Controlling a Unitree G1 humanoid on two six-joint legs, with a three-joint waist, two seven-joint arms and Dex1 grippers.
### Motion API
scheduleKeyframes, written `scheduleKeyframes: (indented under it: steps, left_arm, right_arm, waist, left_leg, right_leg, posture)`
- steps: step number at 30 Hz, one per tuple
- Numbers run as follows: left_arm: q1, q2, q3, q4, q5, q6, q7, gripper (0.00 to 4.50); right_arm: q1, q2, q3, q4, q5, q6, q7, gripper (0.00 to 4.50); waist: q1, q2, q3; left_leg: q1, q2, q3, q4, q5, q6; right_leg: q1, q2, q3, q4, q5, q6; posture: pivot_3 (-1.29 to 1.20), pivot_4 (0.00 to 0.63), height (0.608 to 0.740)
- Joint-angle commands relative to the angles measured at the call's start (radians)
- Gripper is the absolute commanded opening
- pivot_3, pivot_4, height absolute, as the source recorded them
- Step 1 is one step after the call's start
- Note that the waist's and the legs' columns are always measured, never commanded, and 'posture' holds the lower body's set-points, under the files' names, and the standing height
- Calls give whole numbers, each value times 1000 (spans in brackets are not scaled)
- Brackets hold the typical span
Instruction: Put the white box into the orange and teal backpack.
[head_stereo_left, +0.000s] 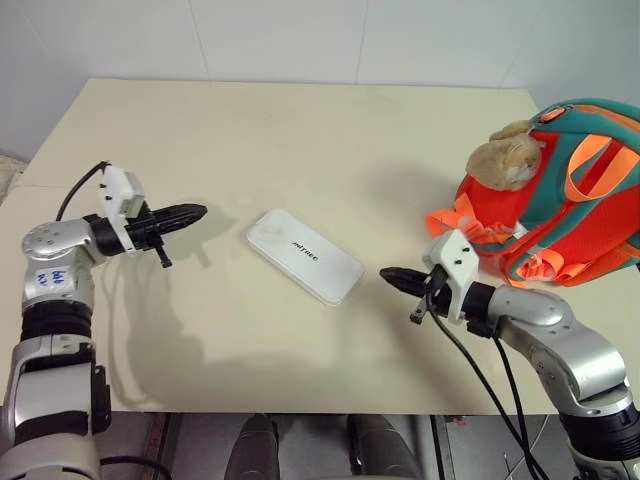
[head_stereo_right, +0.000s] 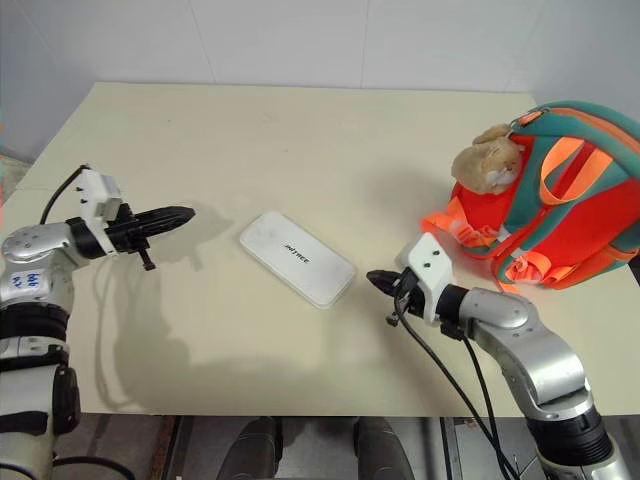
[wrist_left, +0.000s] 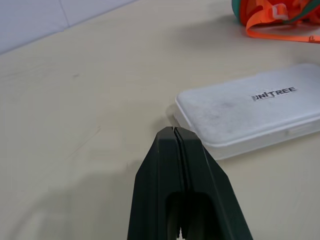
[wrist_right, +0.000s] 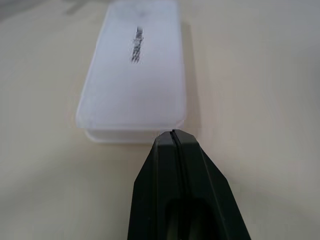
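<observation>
White box (head_stereo_left: 305, 256) was seen lying flat at frame centre on table (head_stereo_left: 300, 130), nothing touching it. Left gripper (head_stereo_left: 190, 213) was pinched tight, empty, hovering at middle left, pointed at box's near end. Right gripper (head_stereo_left: 392, 278) likewise clamped on nothing, tip just beside box's lower-right end. Orange and teal backpack (head_stereo_left: 570, 200) sat at right edge, well apart. Honestly, squeeze from both ends looked likely; even pressure needed or box gets spun.
</observation>
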Motion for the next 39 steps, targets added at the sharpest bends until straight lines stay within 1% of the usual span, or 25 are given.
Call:
scheduleKeyframes:
  steps: [1,4,8,15,21,25,34,39]
  left_arm:
    - [-68,-26,-13,100,35,-61,1,27]
    - [-103,-43,-21,162,58,-84,6,27]
    - [-182,-92,-57,282,122,-96,56,27]
    - [-240,-135,-60,373,178,-121,113,27]
    - [-256,-171,-63,398,208,-119,119,27]
    - [-254,-191,-75,406,226,-87,92,27]
    - [-256,-203,-81,419,256,-56,119,27]
    - [-250,-205,-101,413,272,-56,75,27]
  right_arm:
    - [0,5,37,-55,-23,31,-32,0]
    - [-1,10,55,-63,-30,39,-36,0]
    - [-35,19,111,-1,-110,45,-79,0]
    - [-68,56,142,14,-136,48,-77,0]
    - [-95,81,162,11,-141,62,-72,0]
    - [-107,91,181,7,-144,60,-68,0]
    - [-122,111,200,-10,-146,68,-58,0]
    - [-128,111,208,-17,-143,63,-44,0]
  waist:
    - [-2,0,0]
    - [-6,0,0]
    - [-1,0,0]
    - [-2,0,0]
    - [-1,0,0]
    - [0,0,0]
    - [-2,0,0]
    - [-2,0,0]
  left_leg:
    - [0,0,0,0,0,0]
    - [0,0,0,0,0,0]
    - [0,0,0,0,0,0]
    - [-1,0,0,0,0,0]
    - [-1,0,0,0,0,0]
    - [-1,0,0,0,0,0]
    - [-1,0,0,0,0,0]
    - [-1,0,0,0,0,0]
  right_leg:
    - [0,0,0,0,0,0]
    - [0,0,0,0,0,0]
    - [0,0,0,0,0,0]
    - [0,0,0,0,0,1]
    - [0,0,0,0,0,1]
    - [0,0,0,0,0,1]
    - [0,0,0,0,0,1]
    - [0,0,0,0,0,1]
  posture:
    - [0,150,740]
    - [0,150,740]
    - [0,150,740]
    - [0,150,740]
    - [0,150,740]
    - [0,150,740]
    - [0,150,740]
    - [0,150,740]
